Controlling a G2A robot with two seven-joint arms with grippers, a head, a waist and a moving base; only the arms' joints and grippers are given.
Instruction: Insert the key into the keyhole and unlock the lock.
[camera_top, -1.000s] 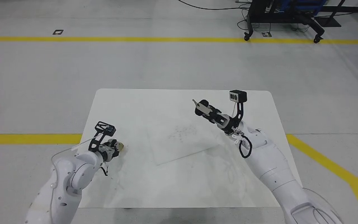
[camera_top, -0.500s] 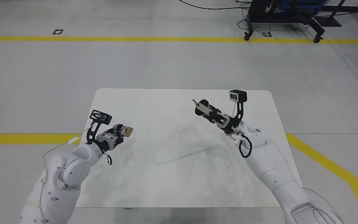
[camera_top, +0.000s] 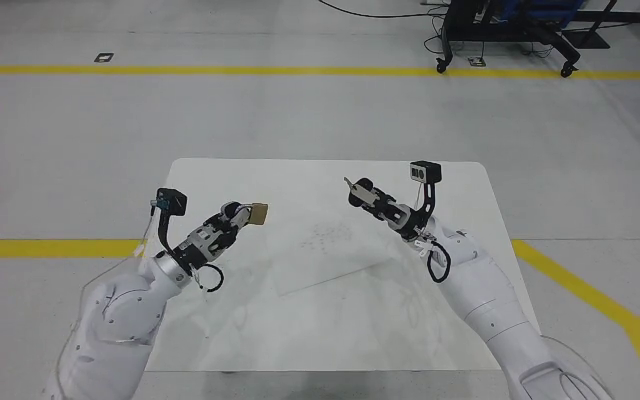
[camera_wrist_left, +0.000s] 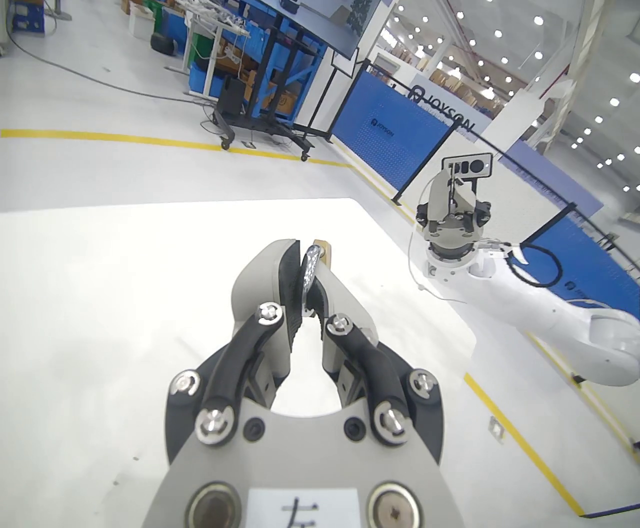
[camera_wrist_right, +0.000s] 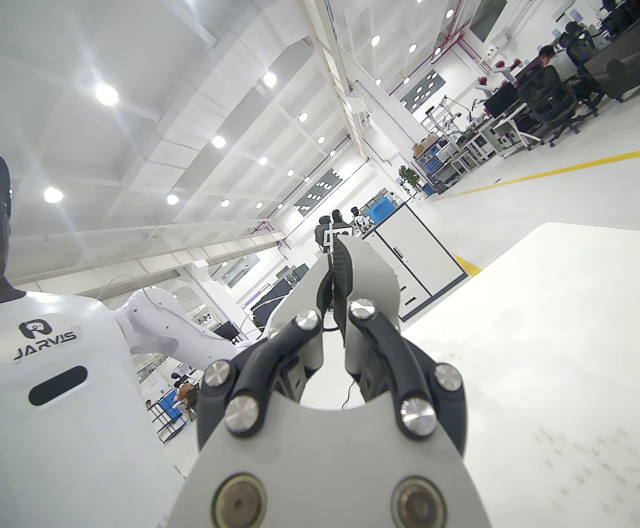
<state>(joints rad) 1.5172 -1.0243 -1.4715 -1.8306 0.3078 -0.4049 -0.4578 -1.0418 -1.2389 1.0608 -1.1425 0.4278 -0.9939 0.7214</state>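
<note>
One brass padlock (camera_top: 259, 212), silver shackle (camera_wrist_left: 309, 267) pinched in the left tool (camera_top: 240, 216).

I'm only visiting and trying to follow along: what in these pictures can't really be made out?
1. Keyhole: the padlock is tiny in the top view. In the left wrist view the fingers of the left gripper hide nearly all of its brass body.
2. Key: only a thin sliver in the top view. In the right wrist view the fingers of the right gripper cover it.
3. The key's teeth and which way they face: too small.
</note>
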